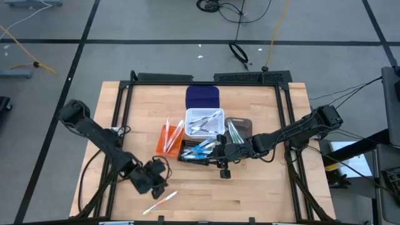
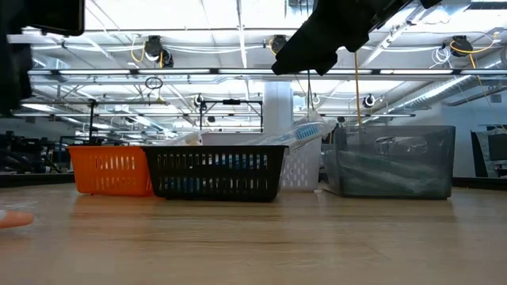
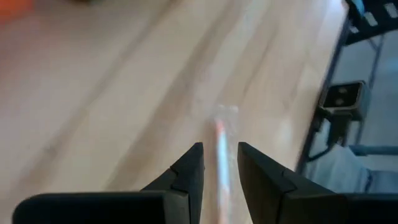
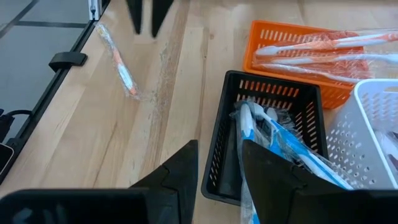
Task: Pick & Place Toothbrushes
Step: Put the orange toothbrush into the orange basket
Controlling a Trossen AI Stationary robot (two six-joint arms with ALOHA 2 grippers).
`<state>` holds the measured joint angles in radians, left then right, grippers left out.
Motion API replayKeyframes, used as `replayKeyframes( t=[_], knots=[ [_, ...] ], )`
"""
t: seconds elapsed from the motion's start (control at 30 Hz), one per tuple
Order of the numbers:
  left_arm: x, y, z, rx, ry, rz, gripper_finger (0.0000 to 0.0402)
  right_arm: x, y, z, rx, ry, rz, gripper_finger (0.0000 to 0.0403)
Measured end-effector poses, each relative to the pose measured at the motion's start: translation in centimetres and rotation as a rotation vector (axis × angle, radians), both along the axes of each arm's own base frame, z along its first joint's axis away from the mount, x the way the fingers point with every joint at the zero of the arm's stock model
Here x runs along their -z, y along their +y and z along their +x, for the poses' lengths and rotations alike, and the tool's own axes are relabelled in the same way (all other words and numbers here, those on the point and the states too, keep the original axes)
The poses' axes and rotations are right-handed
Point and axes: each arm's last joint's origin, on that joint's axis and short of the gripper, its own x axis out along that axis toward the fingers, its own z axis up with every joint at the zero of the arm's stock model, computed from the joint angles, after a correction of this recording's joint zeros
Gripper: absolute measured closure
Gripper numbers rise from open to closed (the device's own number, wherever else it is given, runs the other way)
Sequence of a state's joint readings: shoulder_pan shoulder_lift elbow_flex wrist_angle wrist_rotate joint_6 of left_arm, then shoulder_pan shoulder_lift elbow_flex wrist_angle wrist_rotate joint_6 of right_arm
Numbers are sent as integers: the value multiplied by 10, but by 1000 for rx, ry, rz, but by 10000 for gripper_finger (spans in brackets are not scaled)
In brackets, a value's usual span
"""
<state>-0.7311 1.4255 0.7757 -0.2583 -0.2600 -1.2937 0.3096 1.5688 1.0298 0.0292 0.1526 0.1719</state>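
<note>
One wrapped orange-pink toothbrush (image 1: pixel 159 201) lies flat on the wooden table near its near edge, also seen in the right wrist view (image 4: pixel 118 59). My left gripper (image 1: pixel 153 180) hovers just beyond its end, fingers slightly open (image 3: pixel 219 165), with the toothbrush (image 3: pixel 219 138) showing in the gap ahead, untouched. My right gripper (image 4: pixel 221 163) is open above the black bin (image 1: pixel 194 151), whose blue toothbrushes (image 4: pixel 273 140) lean over its rim (image 2: pixel 305 131). More orange ones lie in the orange bin (image 4: pixel 311 53).
The white bin (image 1: pixel 204 122) holds dark-accented brushes and the grey bin (image 1: pixel 239 130) greenish ones. A dark blue box (image 1: pixel 203 97) stands behind them. Black frame rails (image 1: pixel 122 106) run along the table's sides. Bare wood (image 1: pixel 250 194) lies toward the near edge.
</note>
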Motion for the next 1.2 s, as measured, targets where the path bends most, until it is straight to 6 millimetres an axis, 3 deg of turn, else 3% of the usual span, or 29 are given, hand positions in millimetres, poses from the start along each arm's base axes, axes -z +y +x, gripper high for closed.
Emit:
replayKeyframes(
  t=[0.5,1.03,1.2],
  knots=[
    [48,-44,5,110,88,-138,302,0,0,0,2,-5,0,287],
    [62,-44,2,142,149,-83,305,0,0,0,2,-5,0,287],
    [65,-40,-1,82,215,-73,358,0,0,0,2,-5,0,287]
  ],
)
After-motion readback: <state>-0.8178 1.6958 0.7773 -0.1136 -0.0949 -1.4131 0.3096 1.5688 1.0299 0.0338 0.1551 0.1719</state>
